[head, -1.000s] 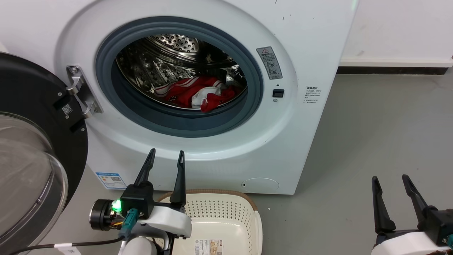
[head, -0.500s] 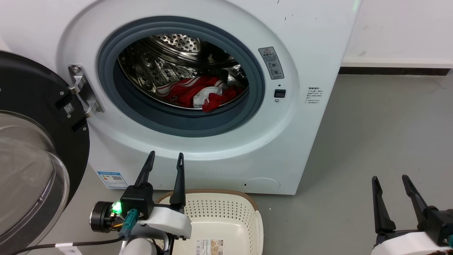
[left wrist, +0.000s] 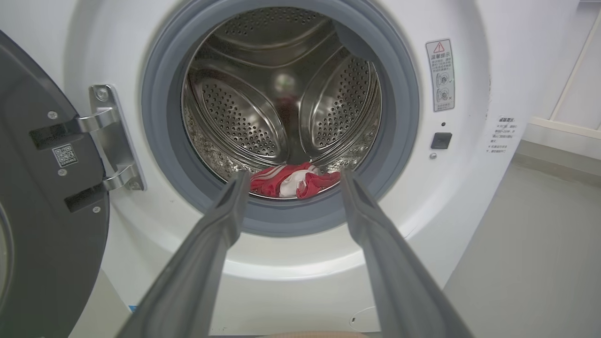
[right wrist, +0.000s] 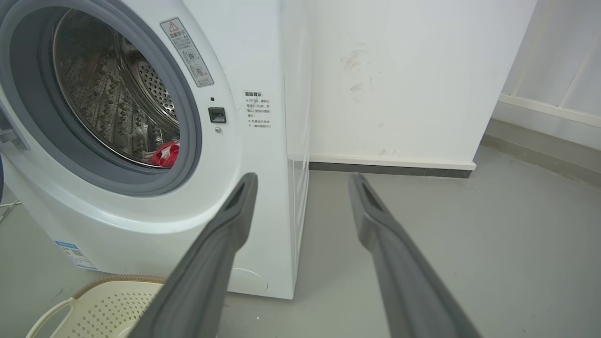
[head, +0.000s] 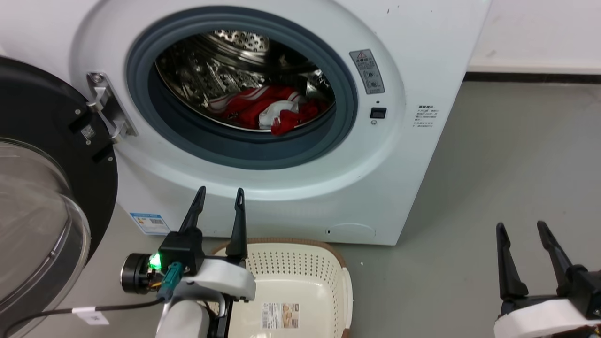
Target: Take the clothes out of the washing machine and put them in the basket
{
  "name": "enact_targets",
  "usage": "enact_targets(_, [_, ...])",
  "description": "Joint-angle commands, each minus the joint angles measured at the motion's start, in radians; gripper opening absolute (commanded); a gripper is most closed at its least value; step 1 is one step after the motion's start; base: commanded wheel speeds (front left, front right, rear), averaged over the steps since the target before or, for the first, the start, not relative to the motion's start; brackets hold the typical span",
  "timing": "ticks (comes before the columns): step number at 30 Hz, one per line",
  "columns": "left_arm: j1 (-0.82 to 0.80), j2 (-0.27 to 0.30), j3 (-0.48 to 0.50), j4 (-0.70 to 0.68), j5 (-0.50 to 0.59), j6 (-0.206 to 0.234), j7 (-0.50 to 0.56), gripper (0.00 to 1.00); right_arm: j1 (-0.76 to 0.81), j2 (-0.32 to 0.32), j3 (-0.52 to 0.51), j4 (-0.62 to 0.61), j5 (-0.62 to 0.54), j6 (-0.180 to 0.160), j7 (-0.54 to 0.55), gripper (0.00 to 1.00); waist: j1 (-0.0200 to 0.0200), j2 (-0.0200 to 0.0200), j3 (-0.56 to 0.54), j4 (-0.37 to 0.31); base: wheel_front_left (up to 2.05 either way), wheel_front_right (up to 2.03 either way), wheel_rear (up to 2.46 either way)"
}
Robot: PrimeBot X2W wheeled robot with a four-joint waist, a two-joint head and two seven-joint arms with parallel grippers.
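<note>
Red clothes (head: 267, 112) with white trim lie bunched at the bottom of the steel drum of the white washing machine (head: 399, 155), whose door (head: 42, 188) hangs open at the left. The clothes (left wrist: 293, 180) also show through the porthole in the left wrist view, and a red scrap of the clothes (right wrist: 165, 154) in the right wrist view. My left gripper (head: 220, 195) is open, outside the machine below the porthole and over the back rim of the cream basket (head: 328, 267). My right gripper (head: 521, 227) is open over the floor at lower right.
The basket (right wrist: 94, 300) stands on the grey floor (head: 493, 188) right in front of the washing machine, only a paper label showing on its bottom. A white wall with a dark skirting (right wrist: 389, 168) runs behind and to the right of the machine. A cable trails from my left wrist.
The head view has shifted, so the machine and basket sit a little differently in it. Both grippers stay open and hold their places; the clothes have not moved.
</note>
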Motion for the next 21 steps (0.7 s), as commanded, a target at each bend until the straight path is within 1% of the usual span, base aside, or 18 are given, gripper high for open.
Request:
enact_targets(1, [-0.022,0.000,0.002,0.005,-0.003,0.003,-0.003,1.00,-0.020,0.001,0.003,-0.011,0.000,-0.001,0.002,1.00,0.0000,0.0000,0.026,0.000,0.00,0.00,0.00])
enact_targets(7, [-0.111,0.000,0.011,0.034,-0.004,0.016,-0.003,1.00,-0.066,0.001,0.015,-0.051,-0.003,-0.001,0.004,1.00,0.0000,0.0000,0.131,-0.013,0.00,0.00,0.00])
enact_targets(13, [-0.226,0.000,0.016,0.073,-0.009,0.030,-0.003,1.00,-0.127,0.001,0.026,-0.099,-0.005,-0.001,0.002,1.00,0.0000,0.0000,0.263,-0.031,0.00,0.00,0.00])
enact_targets(17, [-0.322,0.000,0.031,0.120,-0.012,0.027,-0.003,1.00,-0.171,0.002,0.038,-0.129,-0.008,-0.001,0.004,1.00,0.0000,0.0000,0.355,-0.040,0.00,0.00,0.00])
enact_targets(21, [-0.442,0.012,0.049,0.181,-0.002,0.013,-0.003,1.00,-0.215,0.002,0.052,-0.145,0.000,-0.001,-0.001,1.00,0.0000,0.0000,0.443,-0.053,0.00,0.00,0.00])
